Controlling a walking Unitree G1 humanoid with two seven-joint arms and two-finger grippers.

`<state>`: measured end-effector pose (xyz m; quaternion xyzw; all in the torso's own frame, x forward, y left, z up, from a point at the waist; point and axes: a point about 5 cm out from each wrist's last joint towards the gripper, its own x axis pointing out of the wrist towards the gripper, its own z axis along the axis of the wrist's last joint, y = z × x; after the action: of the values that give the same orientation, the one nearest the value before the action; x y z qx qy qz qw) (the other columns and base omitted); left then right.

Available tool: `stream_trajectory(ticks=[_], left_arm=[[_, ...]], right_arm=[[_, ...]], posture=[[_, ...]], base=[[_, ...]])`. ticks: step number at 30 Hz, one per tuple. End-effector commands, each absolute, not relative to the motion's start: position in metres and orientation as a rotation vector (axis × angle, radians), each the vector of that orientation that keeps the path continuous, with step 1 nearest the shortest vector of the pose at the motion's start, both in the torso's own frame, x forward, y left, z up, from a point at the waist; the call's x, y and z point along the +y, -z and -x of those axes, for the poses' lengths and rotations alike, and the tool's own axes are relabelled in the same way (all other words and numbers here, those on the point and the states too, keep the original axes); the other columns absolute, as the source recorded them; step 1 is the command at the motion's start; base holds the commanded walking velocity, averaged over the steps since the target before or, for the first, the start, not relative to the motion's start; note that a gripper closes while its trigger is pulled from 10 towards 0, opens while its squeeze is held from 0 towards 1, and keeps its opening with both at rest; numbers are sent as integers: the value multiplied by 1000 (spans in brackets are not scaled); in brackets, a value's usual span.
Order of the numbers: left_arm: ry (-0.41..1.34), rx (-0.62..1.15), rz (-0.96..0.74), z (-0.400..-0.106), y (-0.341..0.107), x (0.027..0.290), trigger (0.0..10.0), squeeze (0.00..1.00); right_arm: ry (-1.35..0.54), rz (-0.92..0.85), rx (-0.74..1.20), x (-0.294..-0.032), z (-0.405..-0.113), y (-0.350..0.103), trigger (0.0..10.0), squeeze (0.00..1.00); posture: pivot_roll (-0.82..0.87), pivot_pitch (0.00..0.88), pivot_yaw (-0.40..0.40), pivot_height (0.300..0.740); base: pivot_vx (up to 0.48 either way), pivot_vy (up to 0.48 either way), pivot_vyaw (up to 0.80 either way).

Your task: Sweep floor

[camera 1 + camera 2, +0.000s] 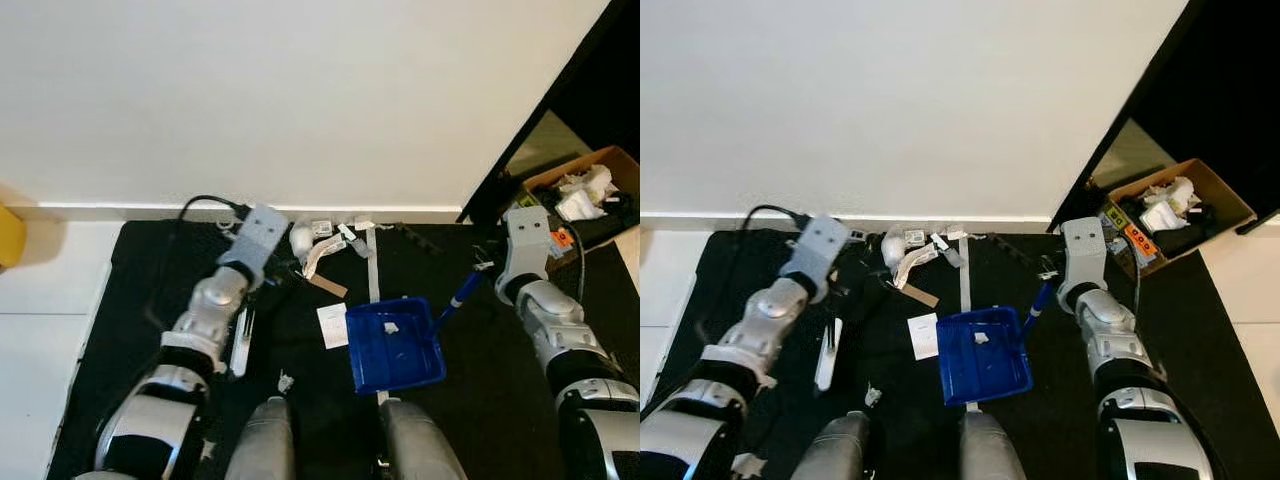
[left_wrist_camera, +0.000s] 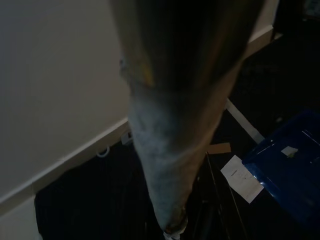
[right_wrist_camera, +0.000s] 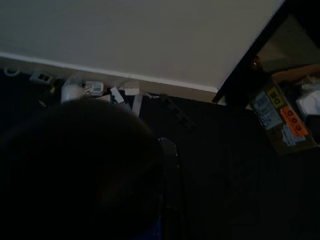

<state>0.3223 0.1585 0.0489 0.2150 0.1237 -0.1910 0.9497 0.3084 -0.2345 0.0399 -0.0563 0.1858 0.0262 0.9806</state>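
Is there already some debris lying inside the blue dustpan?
Yes, a small white scrap lies on the floor of the blue dustpan, near its back edge.

Dustpan [image 1: 393, 345]: glossy blue plastic. Mat [image 1: 130, 300]: matt black. Wall [image 1: 300, 90]: smooth, matt, off-white. Box [image 1: 590, 190]: brown cardboard. Scraps [image 1: 331, 325]: white paper. Arms [image 1: 215, 305]: silver, smooth with a dull sheen.

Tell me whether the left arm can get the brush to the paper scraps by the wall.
Probably yes. The left tool hangs well above the level of the paper scraps at the baseboard, with nothing blocking; the blue dustpan lies nearer the robot.
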Motion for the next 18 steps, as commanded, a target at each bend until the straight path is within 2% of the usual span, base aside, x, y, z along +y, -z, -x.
stream_trajectory(ticks=[1, 11, 18], left_arm=[[425, 318, -413, -313, -32, 148, 10000, 0], [379, 312, -312, -318, -31, 129, 10000, 0], [396, 285, -177, -323, -40, 87, 10000, 0]], right_arm=[[-3, 58, 425, -232, -298, -24, 10000, 0], [51, -53, 401, -215, -298, -21, 10000, 0], [34, -86, 415, -201, -298, -17, 10000, 0]], posture=[[-19, 163, -29, 740], [-27, 176, -29, 740], [-26, 178, -27, 740]], base=[[0, 0, 0], [0, 0, 0], [0, 0, 0]])
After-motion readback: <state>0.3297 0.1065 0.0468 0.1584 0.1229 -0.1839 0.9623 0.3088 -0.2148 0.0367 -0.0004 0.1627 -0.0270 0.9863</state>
